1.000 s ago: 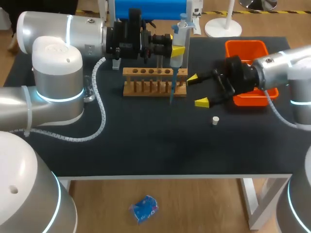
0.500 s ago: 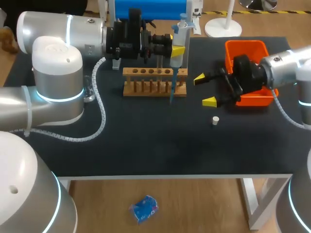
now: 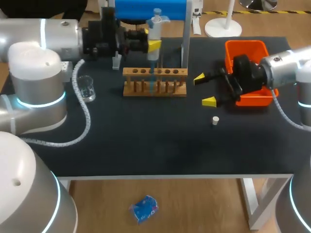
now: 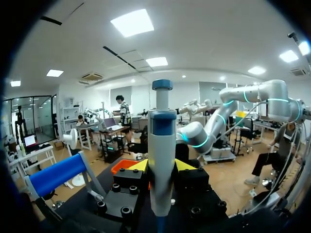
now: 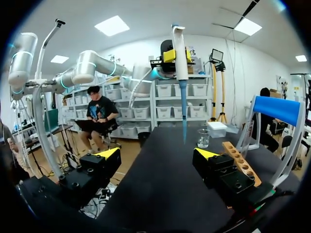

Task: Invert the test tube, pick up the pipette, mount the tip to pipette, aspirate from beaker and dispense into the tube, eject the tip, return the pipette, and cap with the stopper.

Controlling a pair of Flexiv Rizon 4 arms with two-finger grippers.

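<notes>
The pipette (image 3: 155, 28) stands upright in the left gripper (image 3: 151, 41), whose yellow-tipped fingers clamp its body from both sides; the left wrist view shows the barrel squeezed between them. A blue tip (image 3: 154, 77) is fitted to its lower end. From above, that tip lines up with the middle holes of the wooden rack (image 3: 136, 73). In the right wrist view it hangs in the air, clear of the table, so it cannot be told whether it reaches a hole.

The rack sits near the back middle of the dark table (image 3: 146, 141), with a blue-barred stand (image 3: 150, 7) behind it. A glass beaker (image 3: 87, 87) stands to the rack's left, apart from it. An orange bin (image 3: 245, 48) is at the right rear. The right gripper (image 3: 204, 90) hovers at the left side of the bin with its fingers spread wide and nothing between them. A small white stopper (image 3: 215, 120) lies on the table near it, untouched.

A second ago the pipette was over the rack's right end. The left arm has since carried it to the left, which has uncovered the beaker. The right gripper has pulled back toward the bin and has kept its place for the last half second. The stopper has not moved.
</notes>
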